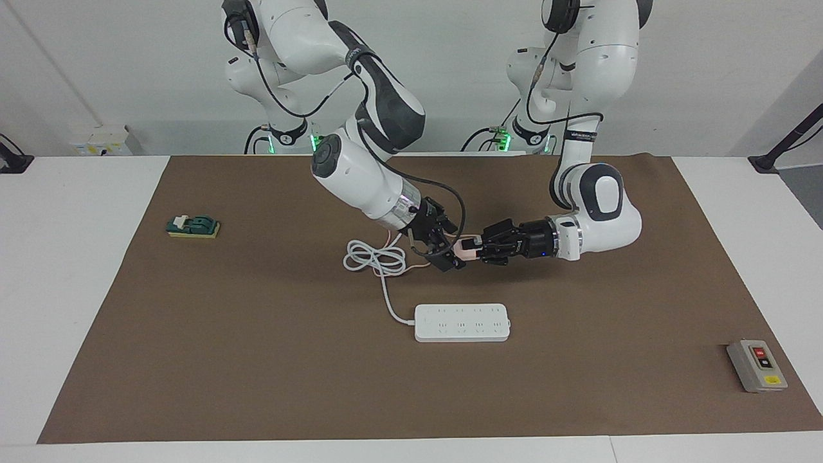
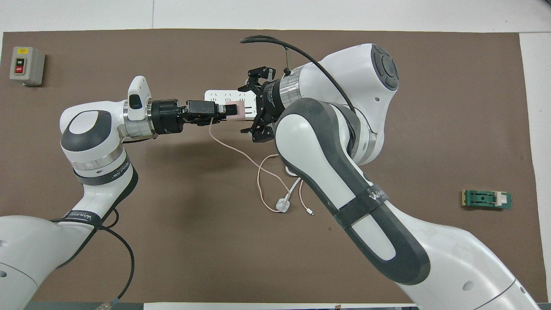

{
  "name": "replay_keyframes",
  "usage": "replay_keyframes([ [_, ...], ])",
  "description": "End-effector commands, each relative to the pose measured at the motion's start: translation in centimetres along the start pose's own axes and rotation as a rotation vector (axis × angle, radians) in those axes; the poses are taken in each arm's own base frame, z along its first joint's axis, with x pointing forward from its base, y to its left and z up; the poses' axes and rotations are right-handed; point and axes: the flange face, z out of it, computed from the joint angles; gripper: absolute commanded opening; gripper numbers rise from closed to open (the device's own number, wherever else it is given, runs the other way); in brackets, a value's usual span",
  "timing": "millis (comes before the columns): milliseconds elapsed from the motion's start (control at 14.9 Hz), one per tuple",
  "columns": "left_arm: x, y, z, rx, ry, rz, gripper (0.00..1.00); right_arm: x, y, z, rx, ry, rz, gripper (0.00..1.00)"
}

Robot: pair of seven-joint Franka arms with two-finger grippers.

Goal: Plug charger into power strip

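A: Where is the charger [image 1: 464, 247]?

B: Up in the air over the brown mat [image 1: 257, 360], between the two grippers. The left gripper [image 1: 474, 247] is clamped on it, reaching in level from the left arm's end of the desk [image 1: 64, 289].

A: And the right gripper [image 1: 450, 247]?

B: Its fingers stand spread apart on either side of the charger, not pinching it. In the overhead view the two black fingers [image 2: 257, 133] splay wide, with the pink cube [image 2: 237, 110] in the gap.

A: The cable?

B: The thin pink cable [image 2: 241, 156] hangs from the charger and falls to the mat, where it loops beside the white cord [image 1: 376, 257].

A: The strip?

B: The strip [image 1: 461, 322] lies flat on the mat, farther from the robots than the grippers, its cord running back to that coil. Nothing is plugged into it.

A: Anything else?

B: A grey switch box [image 1: 757, 365] sits near the mat's corner at the left arm's end, and a green block [image 1: 193, 226] at the right arm's end.
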Motion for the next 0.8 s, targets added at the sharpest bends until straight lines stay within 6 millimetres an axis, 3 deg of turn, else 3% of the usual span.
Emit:
replay_keyframes([
  [0,2.0,0.4,-2.4,0.027,0.018,0.014,0.00,1.2,-1.3,-3.1,0.013,-0.019,0.029,1.00],
  [134,3.4,1.5,-3.4,0.071,0.009,-0.014,0.00,2.1,-2.0,-5.4,0.011,-0.021,0.039,1.00],
  [402,6.0,7.0,-5.1,0.299,0.020,-0.057,0.00,3.8,-2.9,-10.9,0.053,0.053,0.001,1.00],
  [603,5.8,10.1,-5.1,0.428,0.009,-0.079,0.00,4.5,-2.7,-14.5,0.048,0.114,-0.124,1.00],
  [737,5.8,10.7,-5.5,0.548,0.013,-0.055,0.00,5.6,-2.6,-16.9,0.032,0.143,-0.216,1.00],
])
